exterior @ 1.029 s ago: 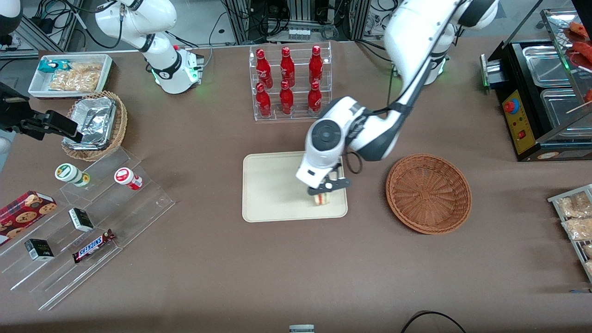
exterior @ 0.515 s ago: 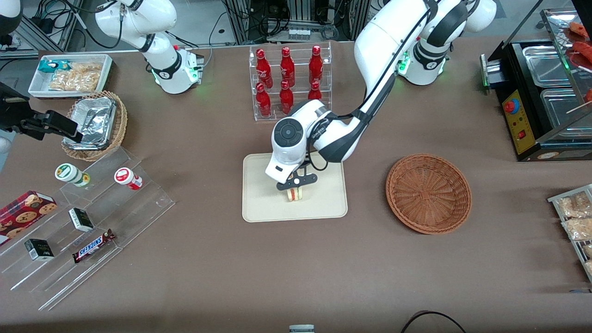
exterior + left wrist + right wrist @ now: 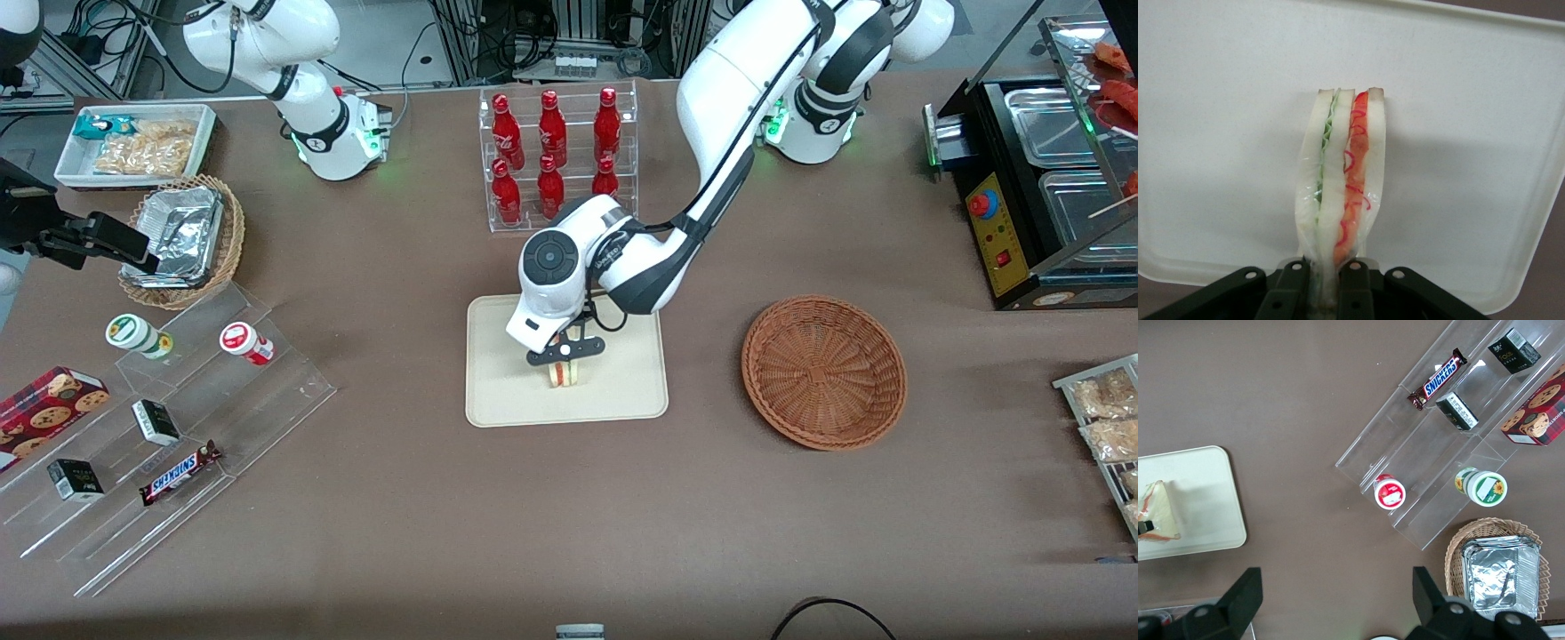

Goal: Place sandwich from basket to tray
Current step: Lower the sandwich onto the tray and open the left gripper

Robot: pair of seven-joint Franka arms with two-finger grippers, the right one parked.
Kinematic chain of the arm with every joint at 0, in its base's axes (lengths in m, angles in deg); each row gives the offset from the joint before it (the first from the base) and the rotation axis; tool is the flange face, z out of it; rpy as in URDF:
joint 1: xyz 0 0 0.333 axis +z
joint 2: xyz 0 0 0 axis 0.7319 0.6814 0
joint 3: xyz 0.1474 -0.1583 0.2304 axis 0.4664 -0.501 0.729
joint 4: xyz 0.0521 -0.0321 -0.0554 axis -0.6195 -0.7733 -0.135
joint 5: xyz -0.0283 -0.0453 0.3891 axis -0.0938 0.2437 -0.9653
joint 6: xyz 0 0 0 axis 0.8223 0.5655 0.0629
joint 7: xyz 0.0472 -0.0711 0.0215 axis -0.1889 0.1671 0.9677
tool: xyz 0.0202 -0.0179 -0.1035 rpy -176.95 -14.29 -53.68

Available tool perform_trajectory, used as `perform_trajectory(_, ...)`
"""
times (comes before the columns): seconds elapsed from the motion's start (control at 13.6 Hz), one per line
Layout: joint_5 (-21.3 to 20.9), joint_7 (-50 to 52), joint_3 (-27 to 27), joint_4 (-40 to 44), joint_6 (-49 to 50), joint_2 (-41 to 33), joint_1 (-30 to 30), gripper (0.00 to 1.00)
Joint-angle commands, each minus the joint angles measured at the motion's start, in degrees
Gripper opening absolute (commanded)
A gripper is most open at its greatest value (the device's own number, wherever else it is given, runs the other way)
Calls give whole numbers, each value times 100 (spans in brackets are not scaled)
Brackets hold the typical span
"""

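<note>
Currently hand (image 3: 565,354) clamps the sandwich (image 3: 564,373) on edge over the tray (image 3: 498,391) middle, basket (image 3: 824,371) empty. Risk: wedge tips over on release if it's not resting flat on the tray.

A clear rack (image 3: 557,160) of six red bottles (image 3: 551,133) is standing on the brown table (image 3: 569,516), farther from the front camera than most other things. Toward the parked arm's end, a white bin (image 3: 133,147) is holding snack packets, and beside it a tan wicker basket (image 3: 230,257) is holding a foil container (image 3: 178,233). Nearer the camera, clear stepped shelves (image 3: 169,436) are carrying two small cups (image 3: 246,342), a cookie box (image 3: 49,404), two dark cartons (image 3: 156,421) and a Snickers bar (image 3: 180,472). Toward the working arm's end, a black food warmer (image 3: 1036,187) is sitting with metal pans.
</note>
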Motion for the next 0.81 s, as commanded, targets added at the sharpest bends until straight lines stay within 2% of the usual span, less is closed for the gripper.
perform_trajectory(0.0,-62,-132,68,12,-170,52,-72,7)
perform_trajectory(0.15,-62,-132,68,-67,-241,52,-64,11)
perform_trajectory(0.22,-62,-89,68,-68,-267,52,-72,24)
perform_trajectory(0.29,-27,-10,68,-68,-267,43,-72,75)
perform_trajectory(0.37,-44,139,68,-102,-267,35,-81,100)
perform_trajectory(0.74,-71,237,76,-59,38,-474,-72,100)
